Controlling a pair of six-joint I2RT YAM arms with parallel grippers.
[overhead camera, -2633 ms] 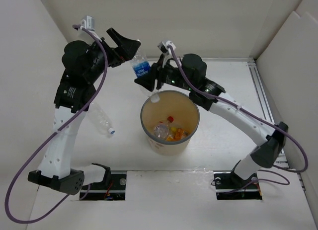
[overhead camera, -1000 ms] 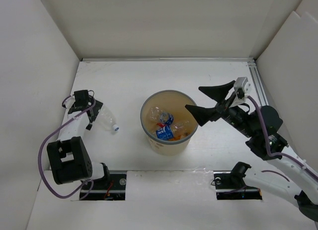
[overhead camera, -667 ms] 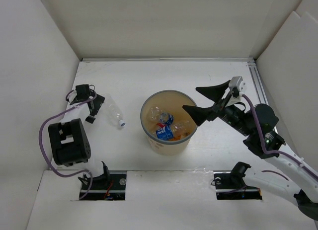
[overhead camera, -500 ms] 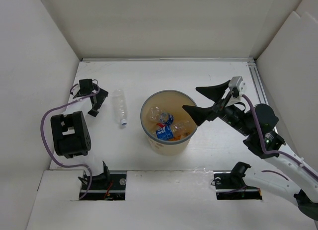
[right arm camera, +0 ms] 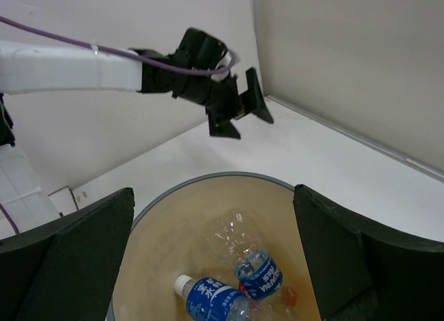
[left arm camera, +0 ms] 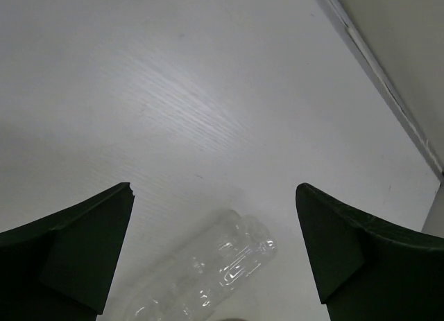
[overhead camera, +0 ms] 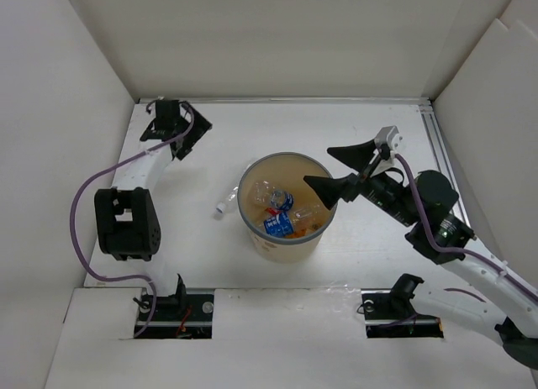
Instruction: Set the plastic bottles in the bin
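The left claw [overhead camera: 190, 139] is spread wide and grips nothing. A plain clear bottle [overhead camera: 225, 202] lies on the table [overhead camera: 168, 238] ahead of it, untouched, just beside the bin [overhead camera: 282, 248]. The right claw [overhead camera: 319, 166] is also wide open and empty, hanging over the bin's rim, with blue-labelled bottles [right arm camera: 258, 272] lying in the bin below its fingers.

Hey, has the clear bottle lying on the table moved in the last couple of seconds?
Yes. The clear bottle has shifted rightward, from well left of the bin to close beside its left wall.
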